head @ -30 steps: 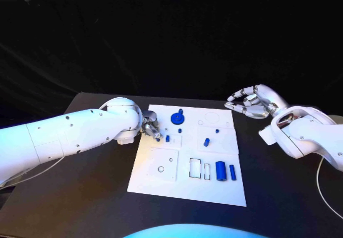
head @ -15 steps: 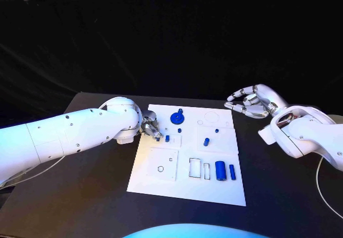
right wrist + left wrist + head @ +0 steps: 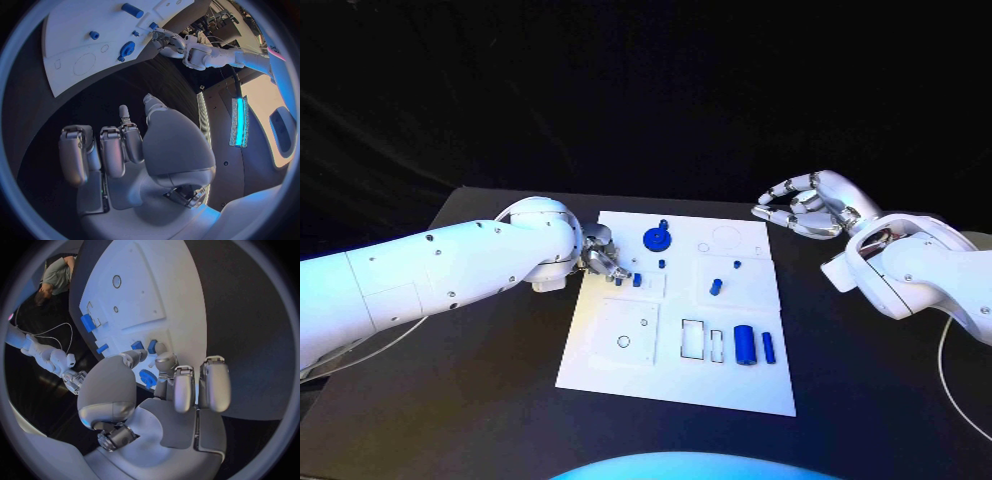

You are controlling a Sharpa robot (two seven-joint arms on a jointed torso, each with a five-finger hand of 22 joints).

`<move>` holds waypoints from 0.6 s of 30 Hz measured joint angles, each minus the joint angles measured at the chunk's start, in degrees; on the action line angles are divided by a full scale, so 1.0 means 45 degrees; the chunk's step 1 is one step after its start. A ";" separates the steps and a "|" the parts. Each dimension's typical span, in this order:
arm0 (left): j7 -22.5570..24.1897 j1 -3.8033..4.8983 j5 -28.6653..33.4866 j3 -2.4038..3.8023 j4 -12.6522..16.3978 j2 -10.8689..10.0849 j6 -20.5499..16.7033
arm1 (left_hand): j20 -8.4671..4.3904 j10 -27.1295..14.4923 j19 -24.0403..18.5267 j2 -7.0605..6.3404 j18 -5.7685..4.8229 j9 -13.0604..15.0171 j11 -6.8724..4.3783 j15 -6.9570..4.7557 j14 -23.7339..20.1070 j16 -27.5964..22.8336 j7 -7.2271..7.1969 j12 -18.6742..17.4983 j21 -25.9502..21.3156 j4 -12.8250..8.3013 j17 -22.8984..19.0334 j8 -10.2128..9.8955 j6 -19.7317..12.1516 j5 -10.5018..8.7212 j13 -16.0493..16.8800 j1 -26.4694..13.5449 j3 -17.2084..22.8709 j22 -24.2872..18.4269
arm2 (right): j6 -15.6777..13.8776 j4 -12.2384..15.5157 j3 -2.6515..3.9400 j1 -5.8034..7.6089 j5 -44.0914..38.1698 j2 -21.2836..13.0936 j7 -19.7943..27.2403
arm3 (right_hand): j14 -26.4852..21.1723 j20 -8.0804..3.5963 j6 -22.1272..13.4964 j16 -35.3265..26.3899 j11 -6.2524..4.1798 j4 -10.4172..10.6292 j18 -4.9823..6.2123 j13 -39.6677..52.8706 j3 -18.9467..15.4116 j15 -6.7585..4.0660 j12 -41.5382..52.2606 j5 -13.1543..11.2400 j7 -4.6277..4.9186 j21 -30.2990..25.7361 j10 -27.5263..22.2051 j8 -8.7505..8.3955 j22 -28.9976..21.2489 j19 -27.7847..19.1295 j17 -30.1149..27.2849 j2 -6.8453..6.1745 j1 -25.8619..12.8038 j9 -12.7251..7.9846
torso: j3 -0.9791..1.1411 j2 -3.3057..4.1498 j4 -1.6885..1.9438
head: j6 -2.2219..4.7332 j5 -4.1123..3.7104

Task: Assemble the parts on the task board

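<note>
The white task board [image 3: 733, 385] lies in the middle of the table. My left hand [image 3: 600, 256] rests at its left edge, thumb and a finger curled down beside two small blue pegs [image 3: 638, 280] that stand in the board. In the left wrist view those fingertips [image 3: 164, 354] flank the pegs [image 3: 152, 346]; whether they pinch one is unclear. A blue gear [image 3: 656, 238] sits just behind the hand. A thick blue cylinder [image 3: 746, 345] and a slim one [image 3: 769, 347] lie near the board's front right. My right hand [image 3: 805, 208] hovers off the board's back right corner, fingers curled, holding nothing.
A short blue peg [image 3: 715, 287] and two tiny ones [image 3: 737, 265] sit mid-board. A square plate with a hole [image 3: 629, 328] and rectangular slots [image 3: 692, 338] lie at the front. The black table [image 3: 473, 380] spreads on both sides of the board.
</note>
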 measured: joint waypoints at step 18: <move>0.0589 -0.0008 0.0993 0.0399 0.0250 -0.0280 -0.1875 | 0.0439 -0.2946 -0.0951 0.0422 0.0226 -0.1157 0.0933 0.0665 -0.0019 -0.1072 0.1047 -0.3003 -0.1610 0.0011 -0.0001 -0.1798 -0.2093 -0.0192 -0.3437 0.0321 -0.1272 -0.2254 | -0.0021 -0.0029 0.0000 -0.0007 0.0006 -0.0007 0.0018 | 0.0000 0.0000 -0.0047 -0.0050 0.0000 -0.0015 0.0000 -0.0002 -0.0158 0.0000 0.0000 0.0048 -0.0047 -0.0059 0.0000 0.0050 -0.0002 0.0000 -0.0002 0.0102 -0.0403 0.0000 | 0.0009 -0.0009 0.0001 | 0.0101 -0.0050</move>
